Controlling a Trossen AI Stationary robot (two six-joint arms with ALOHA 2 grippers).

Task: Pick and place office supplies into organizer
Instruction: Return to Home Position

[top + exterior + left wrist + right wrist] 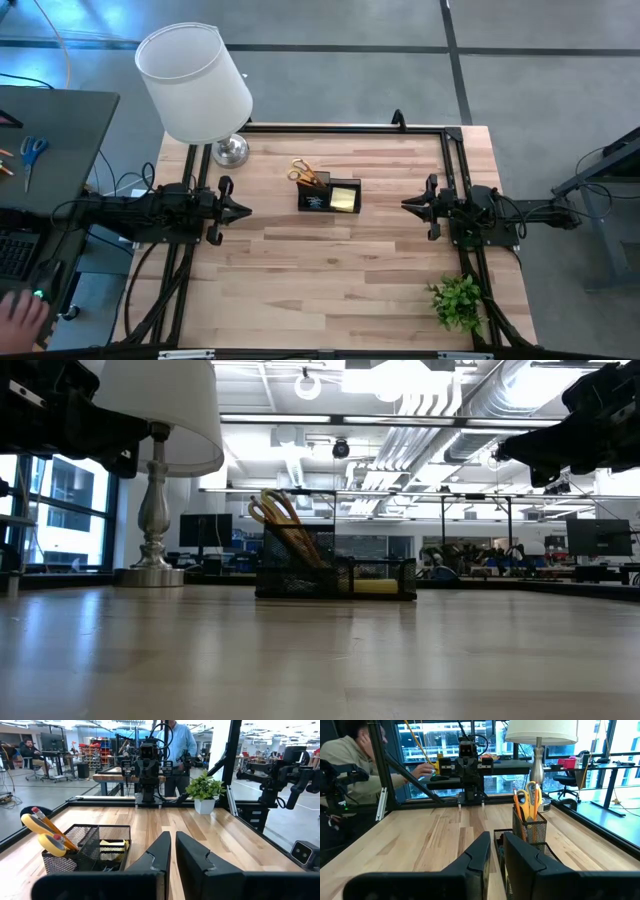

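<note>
The black mesh organizer (330,196) stands on the table's middle, toward the far edge. Yellow-handled scissors (300,170) and orange pencils (47,822) stick upright out of its tall compartment. A yellow sticky-note pad (345,200) lies in its low compartment. My left gripper (247,210) hovers level at the table's left, shut and holding nothing, pointing toward the organizer. My right gripper (404,205) hovers level at the right, slightly open and holding nothing, facing the organizer from the other side. Both are well apart from it.
A white-shaded lamp (195,85) stands at the far left corner. A small green plant (458,300) sits at the near right. A dark side desk (50,130) with blue-handled scissors (32,150) lies left of the table, and a person's hand (20,315) rests there.
</note>
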